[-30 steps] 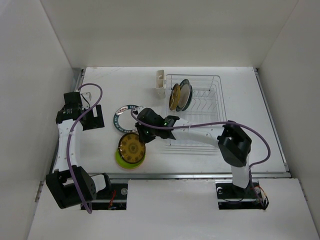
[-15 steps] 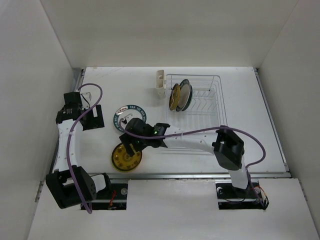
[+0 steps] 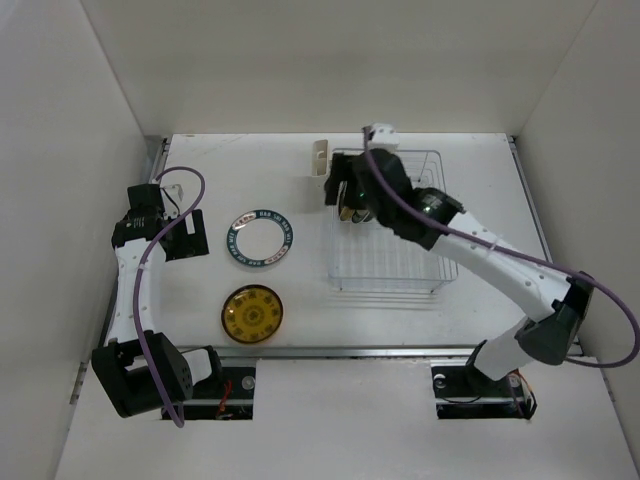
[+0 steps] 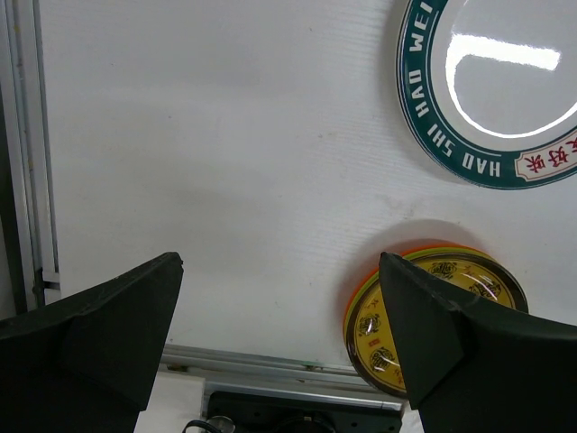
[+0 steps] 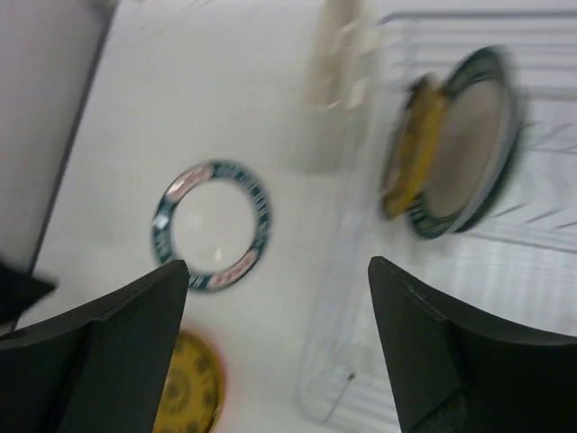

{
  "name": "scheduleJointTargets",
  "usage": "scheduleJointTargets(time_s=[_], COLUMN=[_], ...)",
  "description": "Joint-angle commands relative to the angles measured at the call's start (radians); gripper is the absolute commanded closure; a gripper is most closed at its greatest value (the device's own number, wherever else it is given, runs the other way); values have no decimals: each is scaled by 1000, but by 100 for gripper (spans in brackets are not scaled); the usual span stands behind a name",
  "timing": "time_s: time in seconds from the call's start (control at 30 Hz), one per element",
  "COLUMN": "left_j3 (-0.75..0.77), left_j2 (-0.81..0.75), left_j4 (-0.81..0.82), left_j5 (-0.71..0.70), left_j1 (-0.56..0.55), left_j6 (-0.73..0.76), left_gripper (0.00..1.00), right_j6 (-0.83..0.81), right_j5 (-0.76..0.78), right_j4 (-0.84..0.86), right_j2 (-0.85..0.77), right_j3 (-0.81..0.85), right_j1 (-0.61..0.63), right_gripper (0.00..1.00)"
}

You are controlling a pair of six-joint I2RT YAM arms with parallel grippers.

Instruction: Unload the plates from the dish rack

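Got the right claw (image 5: pixel 278 298) spread wide, empty, above the white wire dish rack (image 3: pixel 420 275) with an amber-yellow round plate (image 5: pixel 410 149) and a teal-rimmed cream plate (image 5: pixel 469 135) upright inside. Same for the left claw (image 4: pixel 279 298) - gaping, nothing pinched, over the white table (image 3: pixel 250 170) near a teal-ringed white plate (image 3: pixel 260 239) and a yellow patterned plate (image 3: pixel 253 314) lying flat.
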Motion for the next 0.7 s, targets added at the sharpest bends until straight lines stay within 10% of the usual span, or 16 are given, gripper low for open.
scheduleJointTargets(time_s=[0.0, 0.3, 0.67], left_j3=[-13, -22, -22], left_j2=[-8, 3, 21], left_j4=[-7, -7, -7], left_j5=[8, 8, 8], left_j1=[4, 4, 4], left_j6=[11, 11, 20], left_gripper=[11, 11, 11], right_j6=[57, 67, 78], right_j5=[93, 30, -155], right_j4=[-84, -52, 79], right_j2=[20, 149, 306], right_j3=[2, 21, -25], right_j1=[-168, -402, -468], right_gripper=[17, 58, 55])
